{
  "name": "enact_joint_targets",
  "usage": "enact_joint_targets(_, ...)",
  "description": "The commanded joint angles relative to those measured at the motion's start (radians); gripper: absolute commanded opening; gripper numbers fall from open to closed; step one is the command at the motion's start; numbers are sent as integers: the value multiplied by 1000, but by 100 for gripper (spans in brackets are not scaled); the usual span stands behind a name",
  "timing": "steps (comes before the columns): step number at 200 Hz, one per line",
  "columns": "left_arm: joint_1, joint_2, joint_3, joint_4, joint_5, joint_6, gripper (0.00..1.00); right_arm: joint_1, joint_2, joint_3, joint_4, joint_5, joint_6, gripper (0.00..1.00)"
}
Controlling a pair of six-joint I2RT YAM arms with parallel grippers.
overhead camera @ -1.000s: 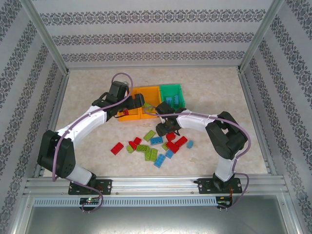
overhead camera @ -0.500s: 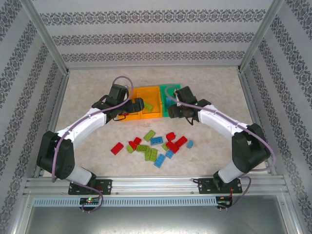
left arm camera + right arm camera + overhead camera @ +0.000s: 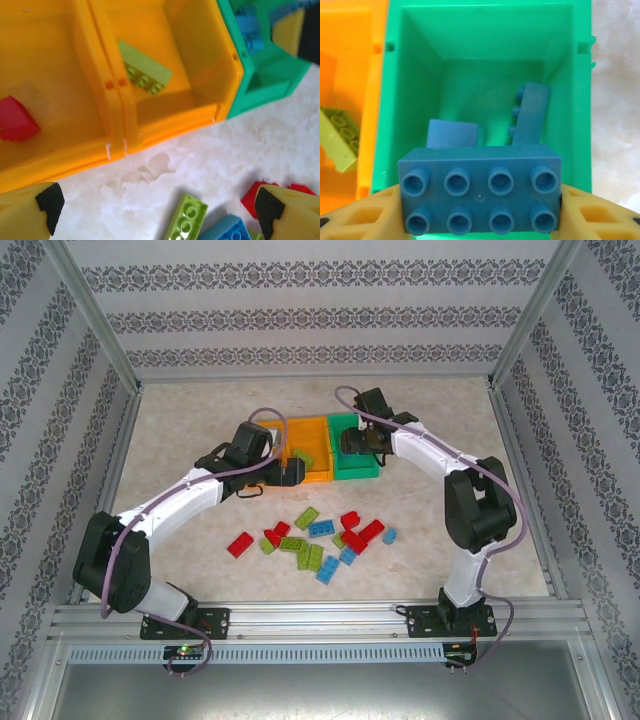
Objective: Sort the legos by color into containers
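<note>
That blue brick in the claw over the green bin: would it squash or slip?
Probably rigid: the blue brick shows sharp, square edges in the right gripper. Its smooth sides might slip. Flat faces suggest it won't roll.

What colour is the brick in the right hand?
It's a blue brick, clearest in the right wrist view, over the green bin.

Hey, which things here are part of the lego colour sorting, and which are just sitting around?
Job: blue studded plastic brick in the right gripper; green plastic bin; two orange plastic bins; loose red, blue and lime bricks on the table.
Just around: patterned wall panels; aluminium frame rail.
</note>
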Motion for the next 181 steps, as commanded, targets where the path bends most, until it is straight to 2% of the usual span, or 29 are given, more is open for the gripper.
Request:
enact_joint_targets(1, -29, 5, 8, -54, 2, 74, 100, -25, 30, 60, -17, -43, 44, 57)
enact_joint_targets(59, -59, 3, -18, -89, -24, 78, 100, -34, 118, 169, -55, -94, 33, 74)
enact_joint_targets(84, -75, -3, -33, -134, -45, 96, 100, -33, 105, 167, -54, -105, 35, 82)
enact_joint_targets(116, -108, -15, -72, -143, -15, 127, 97, -32, 52, 136, -35, -115, 46, 89)
enact_joint_targets(159, -167, -67, -136, -176, 58, 223, 91, -36, -41, 60, -20, -102, 29, 90)
enact_joint_targets(181, -186, -91, -166, -208, 102, 208, 90, -49, -71, 17, -22, -105, 29, 90)
